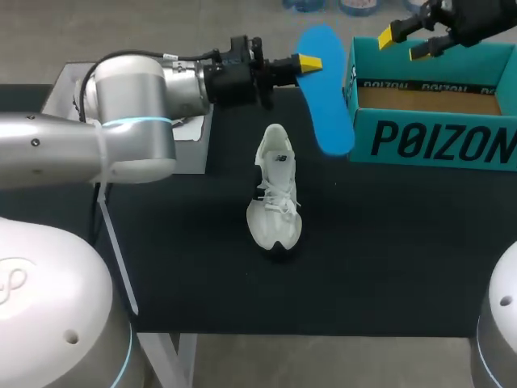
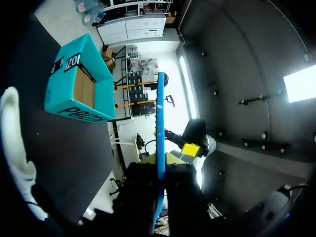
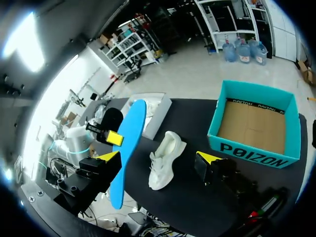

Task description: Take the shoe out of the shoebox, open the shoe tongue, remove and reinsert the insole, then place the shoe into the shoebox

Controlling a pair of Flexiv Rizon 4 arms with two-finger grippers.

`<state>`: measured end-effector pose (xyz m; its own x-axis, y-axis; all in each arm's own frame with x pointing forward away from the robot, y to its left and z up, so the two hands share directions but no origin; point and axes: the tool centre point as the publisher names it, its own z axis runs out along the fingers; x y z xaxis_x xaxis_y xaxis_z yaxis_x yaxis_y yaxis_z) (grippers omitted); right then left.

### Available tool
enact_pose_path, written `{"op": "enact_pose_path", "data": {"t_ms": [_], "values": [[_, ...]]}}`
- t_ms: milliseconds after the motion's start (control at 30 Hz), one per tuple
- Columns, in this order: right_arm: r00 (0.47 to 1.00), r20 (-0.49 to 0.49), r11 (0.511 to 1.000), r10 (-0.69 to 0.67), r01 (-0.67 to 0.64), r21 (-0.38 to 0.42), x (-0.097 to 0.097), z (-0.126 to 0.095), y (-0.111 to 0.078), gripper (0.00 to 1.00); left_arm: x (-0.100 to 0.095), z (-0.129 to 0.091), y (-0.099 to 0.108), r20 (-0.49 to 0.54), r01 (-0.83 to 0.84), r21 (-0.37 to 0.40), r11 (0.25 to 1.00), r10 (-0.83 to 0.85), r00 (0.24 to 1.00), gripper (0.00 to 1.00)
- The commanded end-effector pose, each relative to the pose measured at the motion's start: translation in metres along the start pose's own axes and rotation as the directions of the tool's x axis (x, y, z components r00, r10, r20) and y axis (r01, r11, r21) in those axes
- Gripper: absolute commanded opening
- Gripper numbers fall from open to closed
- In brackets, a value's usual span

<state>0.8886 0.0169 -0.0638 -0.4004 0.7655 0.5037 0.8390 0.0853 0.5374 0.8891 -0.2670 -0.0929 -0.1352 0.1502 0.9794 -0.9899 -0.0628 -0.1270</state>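
Note:
A white shoe (image 1: 275, 190) lies on its sole in the middle of the black table (image 1: 388, 259), toe toward the front edge. My left gripper (image 1: 307, 62) is shut on a blue insole (image 1: 325, 90), held in the air above the table beyond the shoe and beside the teal shoebox (image 1: 432, 141). In the left wrist view the insole (image 2: 160, 133) shows edge-on between the fingers. The open shoebox (image 3: 256, 123) is empty. My right gripper (image 1: 412, 40) hangs open high over the box; in its own view the shoe (image 3: 163, 158) lies far below its fingers.
A white lid or tray (image 3: 154, 109) lies at the table's back left, under my left arm (image 1: 129, 113). The shoebox fills the back right corner. Bare black table surface surrounds the shoe at front and right.

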Motion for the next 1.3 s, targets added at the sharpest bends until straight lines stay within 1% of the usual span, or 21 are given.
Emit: {"op": "enact_pose_path", "data": {"t_ms": [33, 133, 167, 200, 233, 267, 300, 333, 367, 400, 433, 567, 633, 767, 833, 900, 933, 967, 1100, 1167, 1300], "values": [[0.996, 0.088, 1.0, 0.002, -0.002, -0.003, 0.004, -0.001, -0.002, 1.0, -0.011, 0.004, -0.009, -0.014, 0.013, -0.054, 0.998, -0.014, 1.0, 0.0], [0.996, 0.088, 1.0, 0.002, -0.002, -0.003, 0.004, -0.001, -0.002, 1.0, -0.014, 0.005, -0.011, -0.015, 0.028, -0.06, 0.998, -0.029, 0.999, 0.0], [0.979, 0.203, 1.0, -0.019, 0.018, 0.009, 0.01, -0.003, -0.001, 1.0, -0.015, 0.005, -0.012, -0.013, 0.031, -0.063, 0.998, -0.031, 0.999, 0.0], [0.969, 0.245, 0.999, -0.041, 0.035, 0.026, 0.018, -0.006, 0.002, 1.0, -0.015, 0.005, -0.012, -0.012, 0.035, -0.064, 0.997, -0.036, 0.999, 0.0], [0.959, 0.282, 0.998, -0.03, 0.013, 0.062, 0.025, -0.007, 0.004, 1.0, -0.016, 0.004, -0.013, -0.01, 0.042, -0.065, 0.997, -0.043, 0.999, 0.0], [0.941, 0.338, 0.997, -0.005, -0.022, 0.076, 0.032, -0.008, 0.005, 1.0, -0.017, 0.004, -0.014, -0.005, 0.051, -0.066, 0.997, -0.052, 0.999, 0.0], [0.93, 0.368, 0.994, -0.013, -0.029, 0.109, 0.039, -0.007, 0.006, 1.0, -0.018, 0.003, -0.014, 0.001, 0.057, -0.068, 0.996, -0.057, 0.998, 0.0], [0.906, 0.421, 0.988, -0.034, -0.034, 0.152, 0.044, -0.005, 0.006, 1.0, -0.019, 0.003, -0.015, 0.01, 0.064, -0.06, 0.996, -0.064, 0.998, 0.0], [0.891, 0.454, 0.984, -0.028, -0.055, 0.17, 0.048, -0.003, 0.006, 1.0, -0.02, 0.004, -0.015, 0.029, 0.062, -0.061, 0.996, -0.06, 0.998, 0.0], [0.889, 0.457, 0.974, -0.042, -0.064, 0.216, 0.053, -0.001, 0.005, 1.0, -0.021, 0.004, -0.016, 0.035, 0.063, -0.062, 0.996, -0.061, 0.998, 0.0], [0.885, 0.462, 0.969, -0.056, -0.063, 0.238, 0.058, 0.001, 0.005, 1.0, -0.021, 0.005, -0.016, 0.034, 0.066, -0.067, 0.996, -0.063, 0.997, 0.0], [0.869, 0.489, 0.954, -0.079, -0.076, 0.289, 0.073, 0.007, 0.002, 1.0, -0.02, 0.008, -0.018, 0.038, 0.056, -0.068, 0.996, -0.053, 0.998, 0.0], [0.863, 0.497, 0.94, -0.089, -0.092, 0.328, 0.076, 0.012, -0.002, 1.0, -0.02, 0.01, -0.018, 0.047, 0.053, -0.07, 0.996, -0.05, 0.998, 0.0], [0.861, 0.506, 0.915, -0.059, -0.156, 0.372, 0.078, 0.02, -0.011, 1.0, -0.021, 0.015, -0.017, 0.077, 0.049, -0.081, 0.996, -0.042, 0.996, 0.0], [0.848, 0.529, 0.905, -0.034, -0.199, 0.376, 0.079, 0.023, -0.016, 1.0, -0.022, 0.015, -0.018, 0.079, 0.048, -0.082, 0.995, -0.042, 0.996, 0.0], [0.826, 0.563, 0.902, 0.009, -0.249, 0.351, 0.081, 0.024, -0.019, 1.0, -0.024, 0.014, -0.02, 0.076, 0.047, -0.075, 0.996, -0.042, 0.996, 0.0], [0.83, 0.557, 0.907, 0.033, -0.258, 0.331, 0.081, 0.025, -0.02, 1.0, -0.025, 0.013, -0.021, 0.072, 0.048, -0.071, 0.996, -0.043, 0.996, 0.0], [0.847, 0.528, 0.921, 0.06, -0.251, 0.297, 0.082, 0.023, -0.018, 1.0, -0.026, 0.014, -0.021, 0.07, 0.05, -0.07, 0.996, -0.045, 0.997, 0.0], [0.847, 0.528, 0.921, 0.06, -0.251, 0.297, 0.082, 0.023, -0.018, 1.0, -0.028, 0.016, -0.019, 0.059, 0.076, -0.081, 0.994, -0.071, 0.996, 0.0], [0.847, 0.528, 0.921, 0.06, -0.251, 0.297, 0.082, 0.023, -0.018, 1.0, -0.029, 0.017, -0.018, 0.037, 0.109, -0.089, 0.99, -0.106, 0.994, 0.0], [0.847, 0.528, 0.921, 0.06, -0.251, 0.297, 0.082, 0.023, -0.018, 1.0, -0.031, 0.015, -0.014, 0.076, 0.156, -0.102, 0.983, -0.149, 0.986, 0.0]]}}
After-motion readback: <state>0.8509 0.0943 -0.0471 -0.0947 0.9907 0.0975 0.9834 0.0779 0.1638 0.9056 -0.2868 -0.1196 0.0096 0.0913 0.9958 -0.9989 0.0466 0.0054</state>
